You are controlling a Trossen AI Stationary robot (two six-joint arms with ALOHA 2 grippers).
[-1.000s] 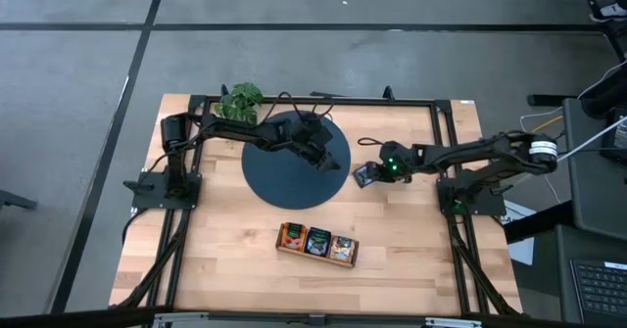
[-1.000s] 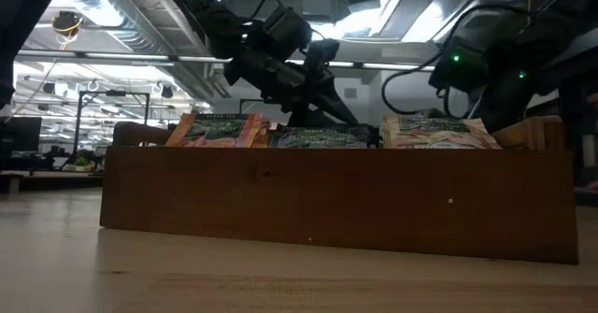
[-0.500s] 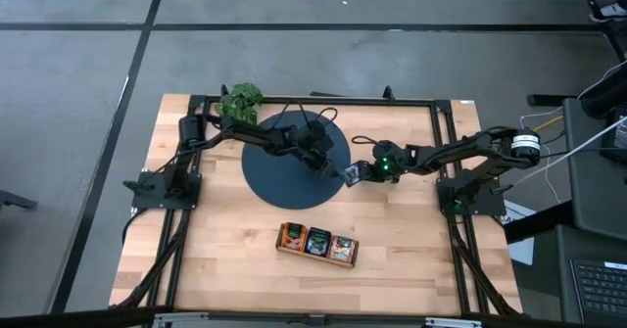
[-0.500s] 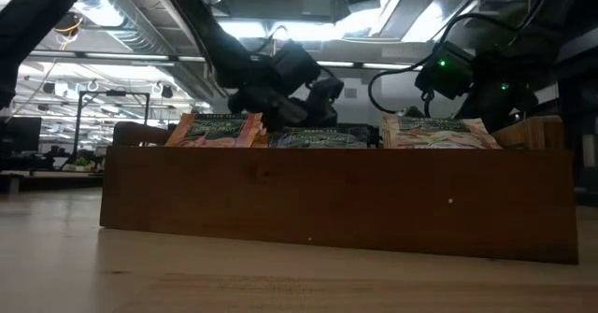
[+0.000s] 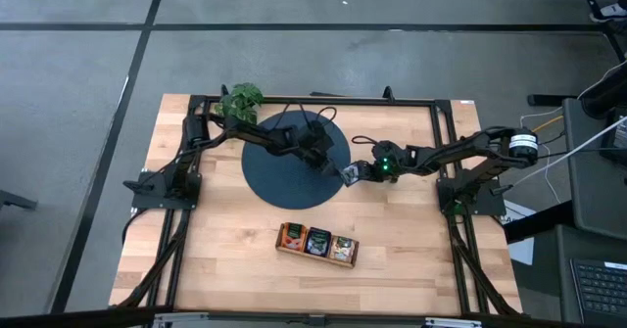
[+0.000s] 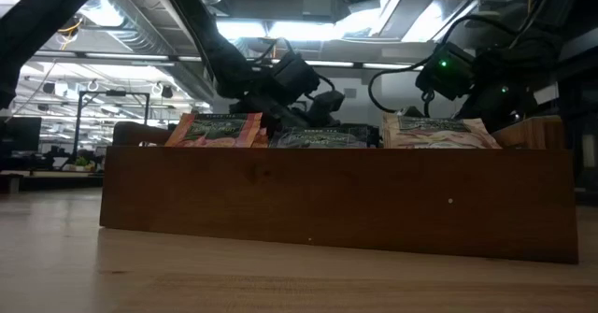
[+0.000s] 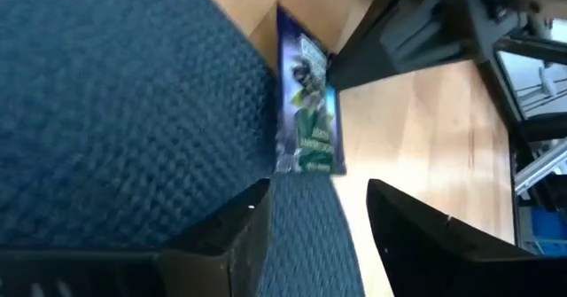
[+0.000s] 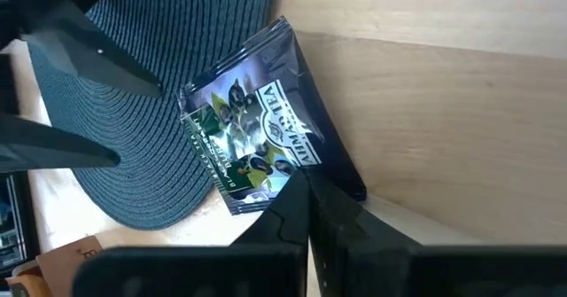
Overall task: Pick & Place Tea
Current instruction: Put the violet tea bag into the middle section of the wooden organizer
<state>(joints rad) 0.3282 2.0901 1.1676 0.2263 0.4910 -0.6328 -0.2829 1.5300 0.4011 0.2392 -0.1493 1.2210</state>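
- While both arms meet near the middle of the tabletop [image 5: 392, 240], its pale wood carries everything else described below.
- Round dark woven mat [image 5: 284, 176]: it lies toward the far edge, left of centre.
- Long brown compartment tray [image 5: 316, 254]: it sits near the front edge, holding orange, dark and pale tea sachets [image 6: 322, 137] standing upright in three compartments.
- Green leafy plant [image 5: 240, 98]: it stands at the far edge, just beside the mat.
- Left end effector [image 7: 310, 217]: it hovers over the mat's right edge, fingers spread apart and holding nothing, with the sachet just beyond the fingertips.
- Right end effector [image 8: 306, 191]: it reaches in from the right, pinched closed on one corner of a sachet.
- Dark sachet with blue-green print [image 8: 257, 151]: it is held tilted at the mat's right rim, partly over the mat and partly over bare wood.
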